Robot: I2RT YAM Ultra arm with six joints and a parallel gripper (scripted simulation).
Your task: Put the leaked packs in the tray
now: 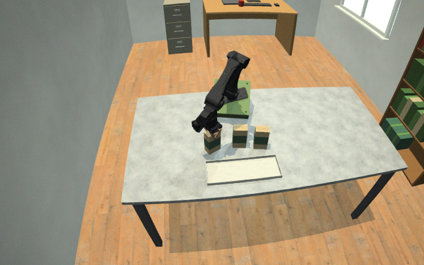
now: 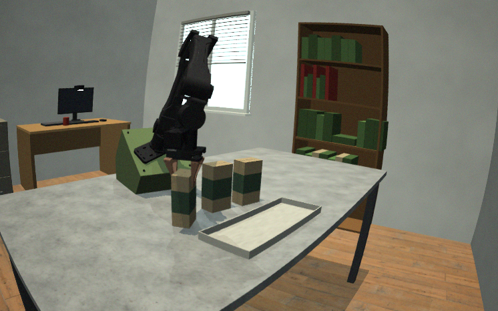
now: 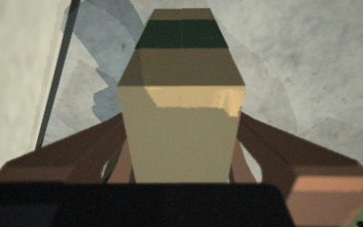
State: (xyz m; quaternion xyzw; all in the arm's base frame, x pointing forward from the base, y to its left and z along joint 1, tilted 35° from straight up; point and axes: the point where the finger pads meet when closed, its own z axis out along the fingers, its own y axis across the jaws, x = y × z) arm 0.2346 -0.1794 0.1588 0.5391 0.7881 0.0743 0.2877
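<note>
Three tan coffee packs with dark green bands stand in a row on the table. My gripper [image 1: 213, 134] [image 2: 181, 172] [image 3: 181, 113] is shut on the top of the left pack [image 1: 212, 144] [image 2: 183, 201] [image 3: 182, 98], which stands upright on the table; the fingers press its two big flat sides. The middle pack [image 1: 240, 135] [image 2: 216, 186] and the right pack [image 1: 261, 136] [image 2: 247, 180] stand untouched to its right. The shallow tray [image 1: 243, 179] [image 2: 243, 251] [image 3: 53, 93] lies in front of the packs and holds nothing.
The arm's green base block [image 1: 236, 108] [image 2: 131, 165] sits behind the packs. The grey table [image 1: 322, 131] [image 2: 69, 239] stretches wide on both sides. A desk, filing cabinet and bookshelf stand far off in the room.
</note>
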